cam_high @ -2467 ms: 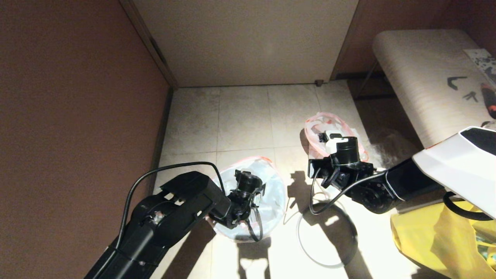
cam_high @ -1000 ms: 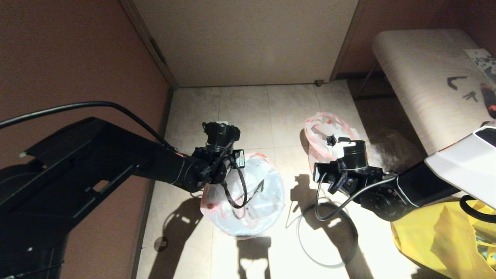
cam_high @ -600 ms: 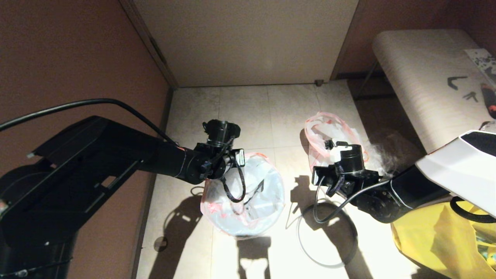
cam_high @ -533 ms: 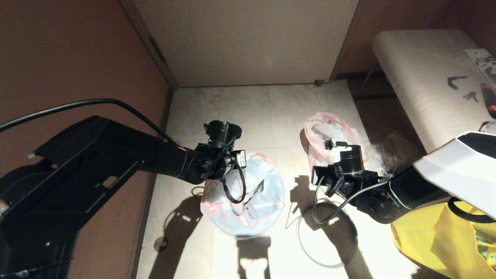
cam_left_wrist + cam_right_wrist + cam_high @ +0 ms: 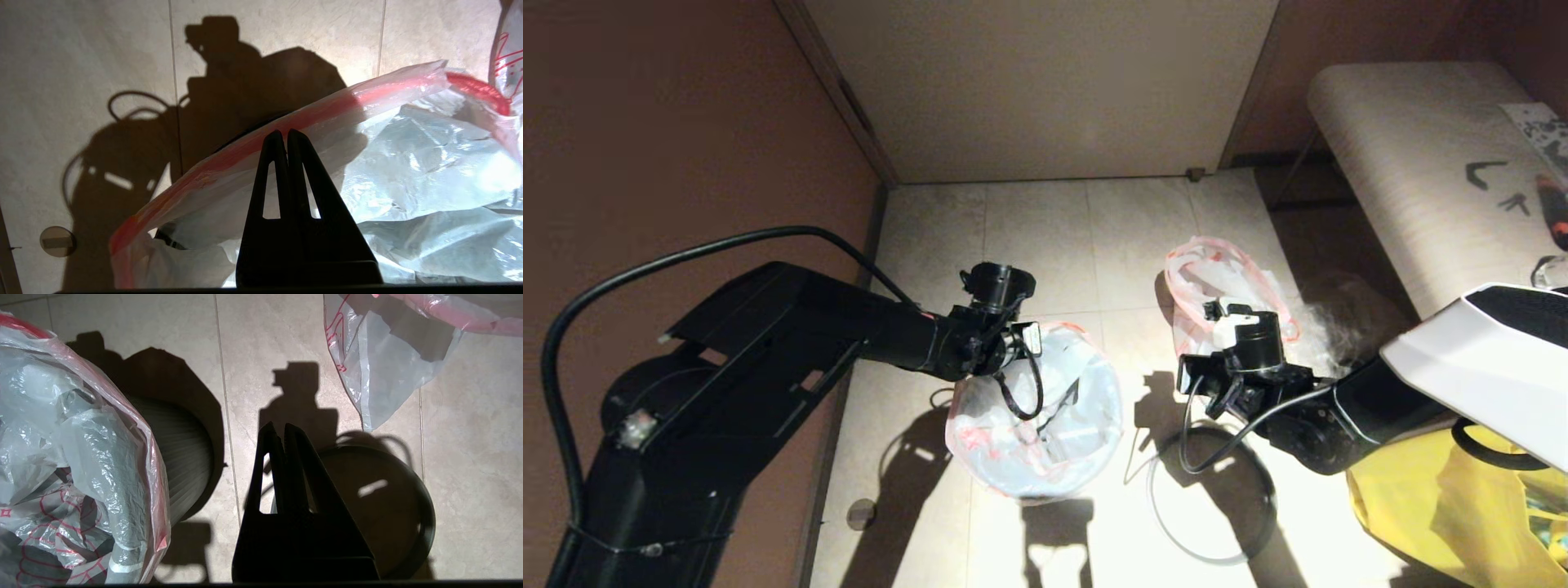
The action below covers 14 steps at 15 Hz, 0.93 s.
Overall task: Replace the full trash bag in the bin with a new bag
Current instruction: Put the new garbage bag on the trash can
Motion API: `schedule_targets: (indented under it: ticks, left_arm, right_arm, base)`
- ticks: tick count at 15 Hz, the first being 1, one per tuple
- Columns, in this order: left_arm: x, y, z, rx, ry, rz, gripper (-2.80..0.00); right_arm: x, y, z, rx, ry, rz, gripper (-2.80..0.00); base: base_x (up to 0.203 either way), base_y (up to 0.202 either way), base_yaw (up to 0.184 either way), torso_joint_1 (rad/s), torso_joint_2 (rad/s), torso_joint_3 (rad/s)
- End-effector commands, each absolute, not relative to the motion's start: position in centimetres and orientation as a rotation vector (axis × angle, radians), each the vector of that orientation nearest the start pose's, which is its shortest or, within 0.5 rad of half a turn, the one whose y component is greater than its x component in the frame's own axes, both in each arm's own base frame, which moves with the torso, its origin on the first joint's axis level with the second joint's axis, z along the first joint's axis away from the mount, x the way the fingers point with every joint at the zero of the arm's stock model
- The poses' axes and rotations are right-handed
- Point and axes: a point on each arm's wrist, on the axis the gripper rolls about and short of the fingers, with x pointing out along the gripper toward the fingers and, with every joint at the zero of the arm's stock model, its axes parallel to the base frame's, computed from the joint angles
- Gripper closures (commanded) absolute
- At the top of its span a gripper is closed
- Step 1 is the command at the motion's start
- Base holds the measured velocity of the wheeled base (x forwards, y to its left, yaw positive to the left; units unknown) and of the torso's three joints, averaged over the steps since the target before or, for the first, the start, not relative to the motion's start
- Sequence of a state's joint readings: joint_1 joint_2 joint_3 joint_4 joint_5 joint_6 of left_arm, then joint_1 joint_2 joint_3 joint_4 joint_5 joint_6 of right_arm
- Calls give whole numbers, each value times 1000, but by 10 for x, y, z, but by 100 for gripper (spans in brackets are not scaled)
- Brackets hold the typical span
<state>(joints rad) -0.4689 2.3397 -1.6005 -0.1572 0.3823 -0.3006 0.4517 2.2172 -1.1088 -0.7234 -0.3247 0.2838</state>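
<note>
Both jaws are pressed together. The left gripper is held over the new bag's hem (bag seated in the bin); the right gripper is held at its three o'clock, over the grey hoop. The full trash bag is seen at one o'clock.

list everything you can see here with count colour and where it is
new bag: 1, translucent white, pink-red hem, in the bin
bin: 1, grey, on tiled floor
full trash bag: 1, translucent white, red hem, on floor right of bin
hoop: 1, grey, on floor beside bin
yellow bag: 1, yellow, floor, far right
bench: 1, pale, right side
left hand: 1, black, shut over new bag's hem
right hand: 1, black, shut, empty, above hoop
</note>
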Motion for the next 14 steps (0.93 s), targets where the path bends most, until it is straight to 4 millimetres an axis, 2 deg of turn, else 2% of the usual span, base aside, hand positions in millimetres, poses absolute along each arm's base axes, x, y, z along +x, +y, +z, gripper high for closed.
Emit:
schedule_targets:
  ticks: [1,4,10,14]
  left_arm:
    - [428,-208,91,-50,546,1,0]
    - [422,-209,101,-78,534,-2,0]
    - [429,-208,83,-69,559,10,0]
    - [441,-205,94,-102,507,21,0]
  right_arm:
    - [383,178,72,132,381,70,0]
    - [382,178,68,151,391,64,0]
    - [384,176,67,153,393,58,0]
    - [385,176,64,153,396,57,0]
  base:
    - [0,0,0,0,0,0]
    - [0,0,0,0,0,0]
    - [0,0,0,0,0,0]
    - [0,0,0,0,0,0]
